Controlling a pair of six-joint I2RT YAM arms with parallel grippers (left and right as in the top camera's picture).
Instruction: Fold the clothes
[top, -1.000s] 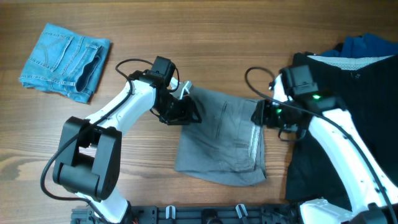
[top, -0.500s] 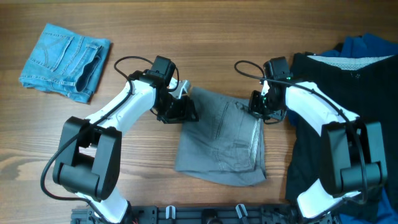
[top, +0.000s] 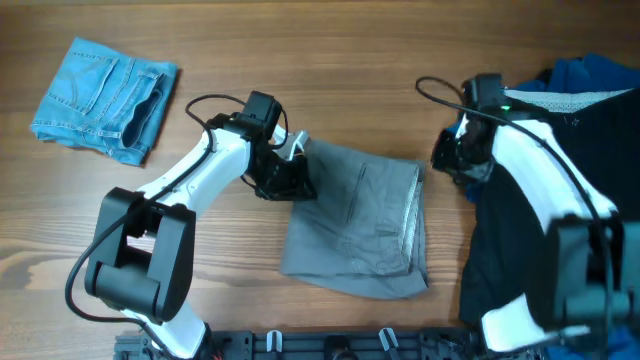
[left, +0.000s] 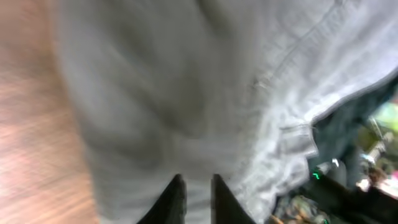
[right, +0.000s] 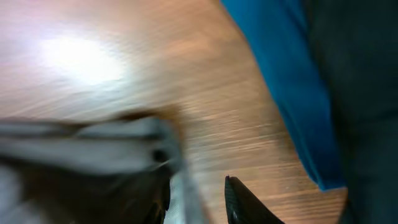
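Note:
The mid-grey shorts (top: 350, 225) lie folded at the table's middle. My left gripper (top: 296, 178) sits on their upper left edge. In the left wrist view its fingers (left: 197, 180) are close together with grey cloth (left: 186, 93) between them. My right gripper (top: 450, 160) hangs just right of the shorts' upper right corner, apart from them. In the right wrist view its jaws (right: 198, 186) are open over bare wood, with blurred grey cloth (right: 81, 146) to the left. Light-blue denim shorts (top: 105, 95) lie folded at the far left.
A black garment (top: 530, 240) covers the right side of the table, with a bright-blue garment (top: 595, 72) at the far right corner; the blue one also shows in the right wrist view (right: 286, 81). Cables loop above both wrists.
My right gripper has left the shorts' upper right corner and moved right and back, toward the black garment. The shorts' right edge now lies flat. The left arm has hardly moved.

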